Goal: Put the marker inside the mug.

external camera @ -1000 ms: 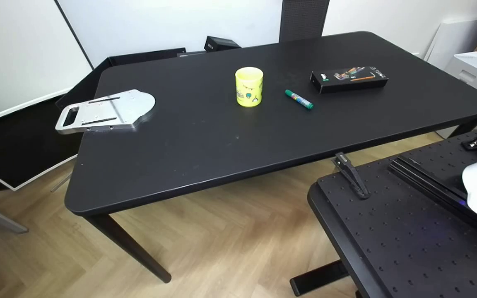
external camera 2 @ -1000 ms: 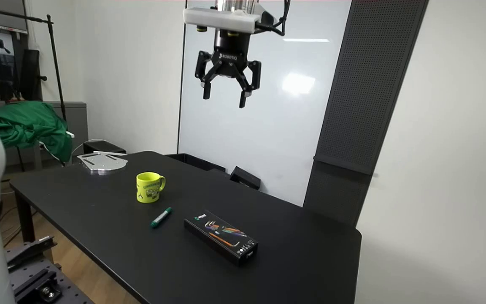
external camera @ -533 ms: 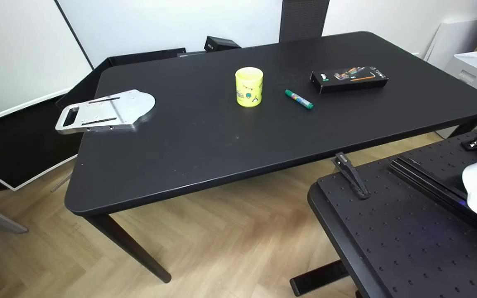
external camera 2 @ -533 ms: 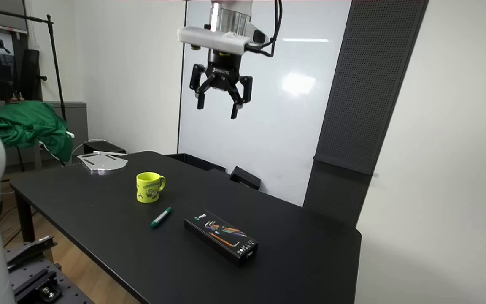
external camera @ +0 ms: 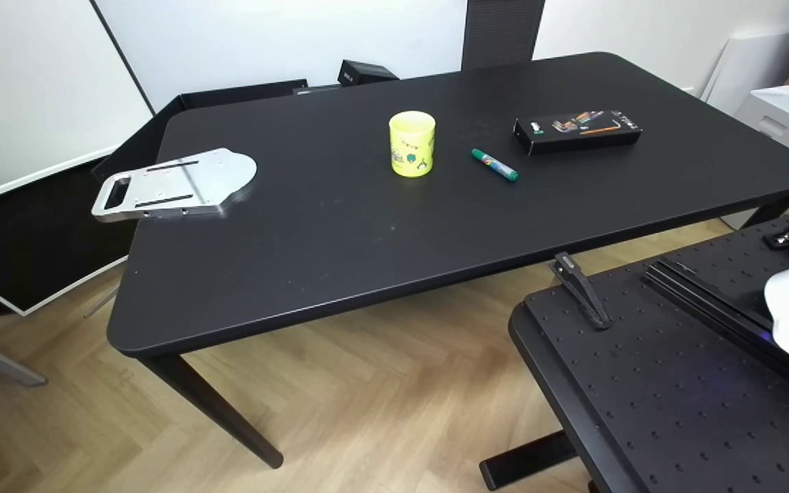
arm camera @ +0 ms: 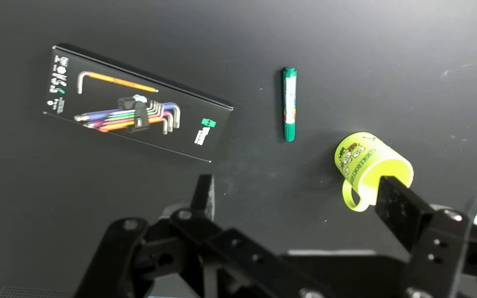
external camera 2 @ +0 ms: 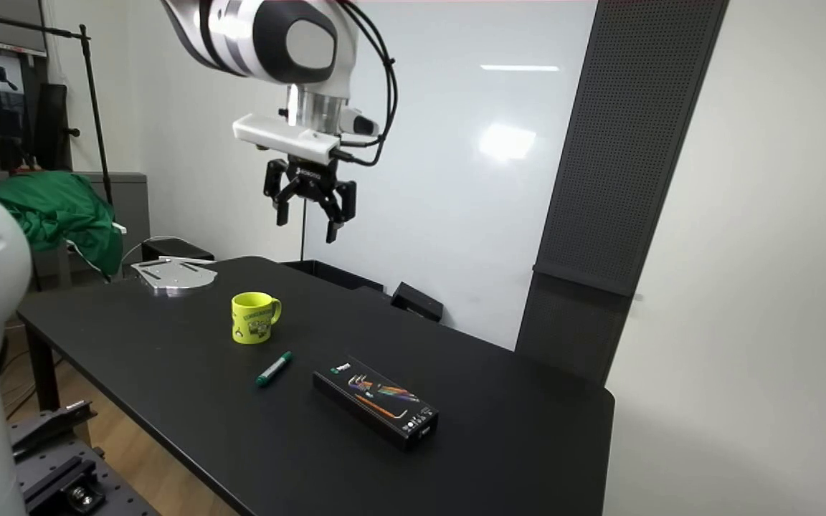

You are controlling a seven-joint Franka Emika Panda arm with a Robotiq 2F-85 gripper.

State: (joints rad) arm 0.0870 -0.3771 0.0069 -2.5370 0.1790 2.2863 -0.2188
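The green marker lies flat on the black table in both exterior views and in the wrist view. The yellow mug stands upright beside it in both exterior views. The mug also shows in the wrist view, with its handle and part of its open mouth; a fingertip covers part of its rim. My gripper is open and empty in an exterior view, well above the table. In the wrist view the gripper's fingers are wide apart with nothing between them.
A flat black box with a tool picture lies near the marker; the wrist view shows it too. A silver metal plate lies at the table's end, partly over the edge. A whiteboard stands behind the table.
In an exterior view, my gripper has come down and moved left, toward the mug and marker, still open. More of the arm shows. The marker, mug and box have not moved.
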